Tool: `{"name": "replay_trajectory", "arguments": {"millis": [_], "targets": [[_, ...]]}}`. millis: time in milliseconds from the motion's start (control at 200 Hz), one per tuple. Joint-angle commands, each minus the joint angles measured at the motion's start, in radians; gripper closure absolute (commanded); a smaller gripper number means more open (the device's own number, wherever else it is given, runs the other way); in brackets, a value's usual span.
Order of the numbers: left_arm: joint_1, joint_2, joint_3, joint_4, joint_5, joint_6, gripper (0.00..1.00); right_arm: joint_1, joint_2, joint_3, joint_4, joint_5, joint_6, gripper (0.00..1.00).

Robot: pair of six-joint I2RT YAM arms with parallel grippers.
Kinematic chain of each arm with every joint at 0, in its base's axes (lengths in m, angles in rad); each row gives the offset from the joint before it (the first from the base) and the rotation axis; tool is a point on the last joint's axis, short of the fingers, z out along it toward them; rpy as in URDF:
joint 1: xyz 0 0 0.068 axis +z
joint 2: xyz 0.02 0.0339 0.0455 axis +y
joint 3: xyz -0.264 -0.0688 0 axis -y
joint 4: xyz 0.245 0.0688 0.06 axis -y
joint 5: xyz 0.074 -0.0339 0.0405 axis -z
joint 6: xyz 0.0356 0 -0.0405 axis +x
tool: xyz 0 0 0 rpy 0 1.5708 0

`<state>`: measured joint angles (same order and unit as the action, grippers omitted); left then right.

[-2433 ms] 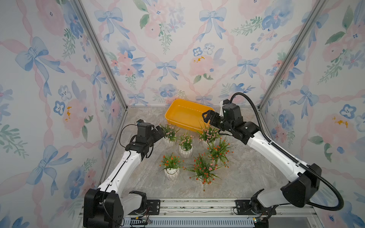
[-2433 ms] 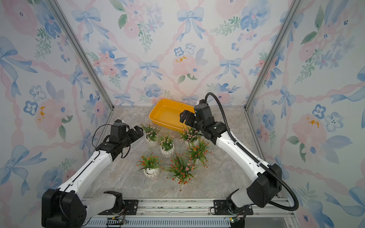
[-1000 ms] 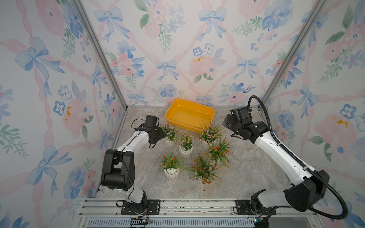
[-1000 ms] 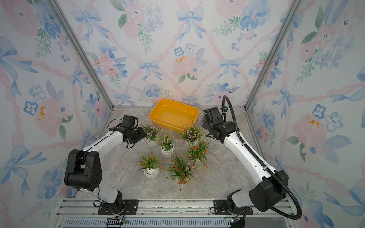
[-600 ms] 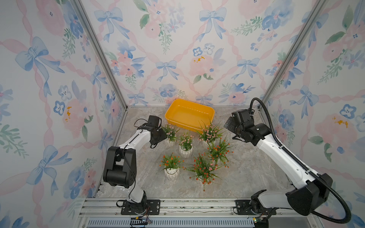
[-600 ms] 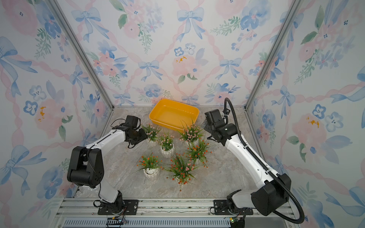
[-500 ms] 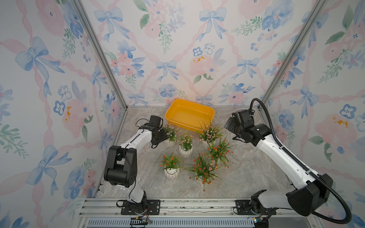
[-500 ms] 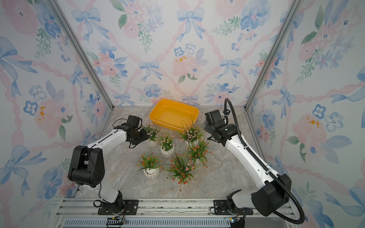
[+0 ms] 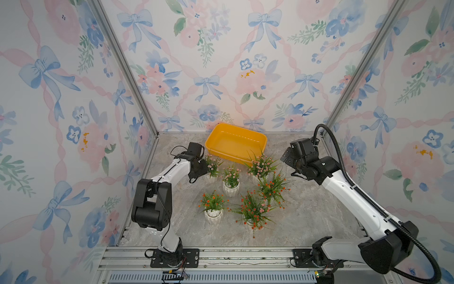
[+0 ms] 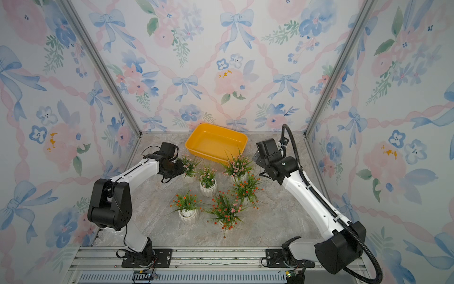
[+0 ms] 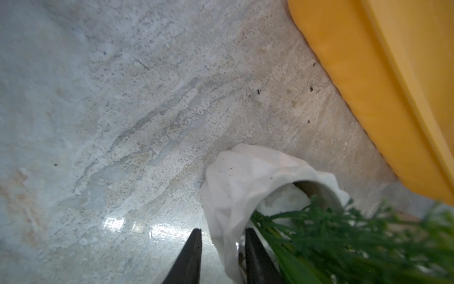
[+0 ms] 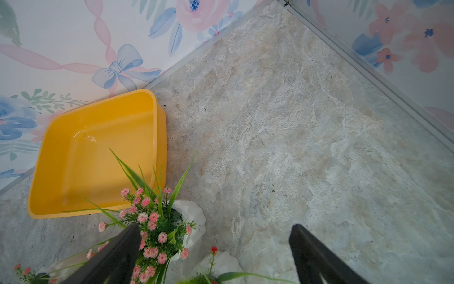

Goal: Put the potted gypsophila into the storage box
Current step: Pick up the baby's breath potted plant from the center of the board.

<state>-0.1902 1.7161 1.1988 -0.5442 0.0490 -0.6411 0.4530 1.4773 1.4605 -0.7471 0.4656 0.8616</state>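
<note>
Gypsophila pot with pink flowers (image 11: 240,186) stands upright on the bench (image 9: 307,209), not yet in the storage box (image 11: 356,86), which holds nothing. The pot's white ribbed wall sits between the jaws of the left gripper (image 11: 222,231). One finger is outside the pot and the other is inside its mouth, against the green stems. The jaws stand narrow, but a sliver of bench shows between the outer finger and the wall, so I cannot tell whether they pinch it.

From that gripper the pot is straight ahead and the box lies just past it. The box's near long wall is close beside the pot but does not touch it. I judge the coming move to be a short lift, up and forward over the rim, and the left arm is the one placed for it.

The right gripper (image 12: 215,228), jaws spread wide and empty, hovers over bare bench to the right of a second pink pot (image 12: 191,216) near the box's other end. The orange-red pots (image 9: 213,216) stand farther from the box.
</note>
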Motion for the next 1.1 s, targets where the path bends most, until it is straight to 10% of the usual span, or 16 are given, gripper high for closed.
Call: {"name": "replay_trajectory", "arguments": {"millis": [0,520,1095], "targets": [[-0.006,0.039,0.022,-0.044,-0.008,0.02,0.76,-0.009,0.018,-0.005,-0.034,0.027,0.011,0.03],[-0.026,0.096,0.081,-0.127,-0.116,0.097,1.0,-0.012,-0.006,-0.028,-0.043,0.051,0.037,0.03],[-0.03,0.029,0.164,-0.143,-0.117,0.092,1.0,-0.004,0.002,-0.022,-0.068,0.053,0.029,0.03]]}}
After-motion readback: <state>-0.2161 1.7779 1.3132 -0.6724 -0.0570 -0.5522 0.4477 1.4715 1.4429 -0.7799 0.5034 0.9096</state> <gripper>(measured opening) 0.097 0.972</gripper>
